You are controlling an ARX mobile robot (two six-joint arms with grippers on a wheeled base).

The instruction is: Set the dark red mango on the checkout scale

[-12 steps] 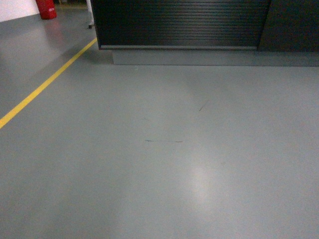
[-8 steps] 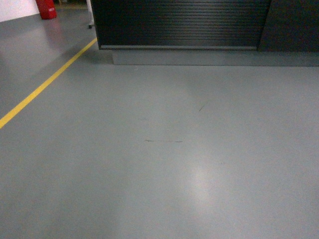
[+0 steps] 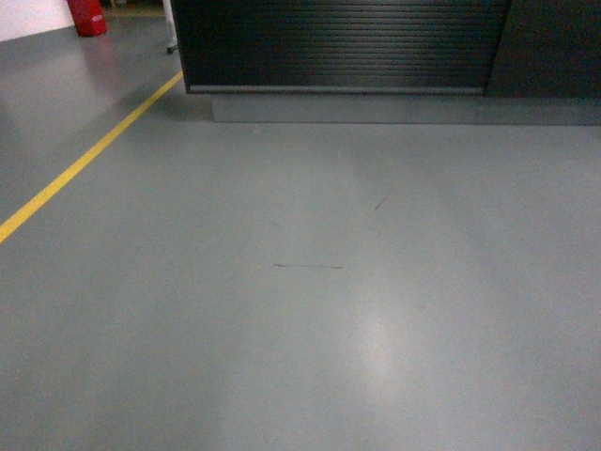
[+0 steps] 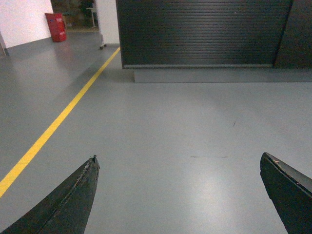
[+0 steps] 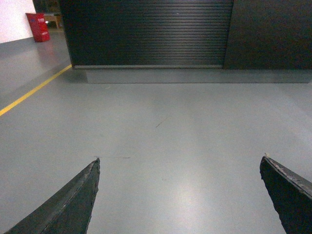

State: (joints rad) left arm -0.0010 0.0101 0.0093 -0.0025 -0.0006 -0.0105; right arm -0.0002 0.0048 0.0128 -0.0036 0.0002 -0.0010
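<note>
The checkout (image 3: 338, 47) fills the top of the head view, its ribbed dark front running across the upper middle with a plain dark panel at the upper right and a grey base strip beneath; the rest of that frame is grey floor (image 3: 300, 310), marked by a thin scuff near the centre and a pale glare patch lower right of centre; a yellow line (image 3: 84, 160) slants from the left edge up toward the counter's left corner; a red object (image 3: 86, 14) sits cut off at the upper left corner.

In the left wrist view the left gripper (image 4: 178, 195) shows two dark fingers (image 4: 73, 200) at the lower corners, spread wide apart, with only floor between them and nothing held; the counter stands across the top, the yellow line down the left side.

In the right wrist view the right gripper (image 5: 178, 195) looks the same; its fingers (image 5: 73, 200) are set far apart at the lower corners, gripping nothing; the counter spans the top, the red object at the upper left.

Neither mango nor scale appears in any view; only the counter's front shows, not its top.
</note>
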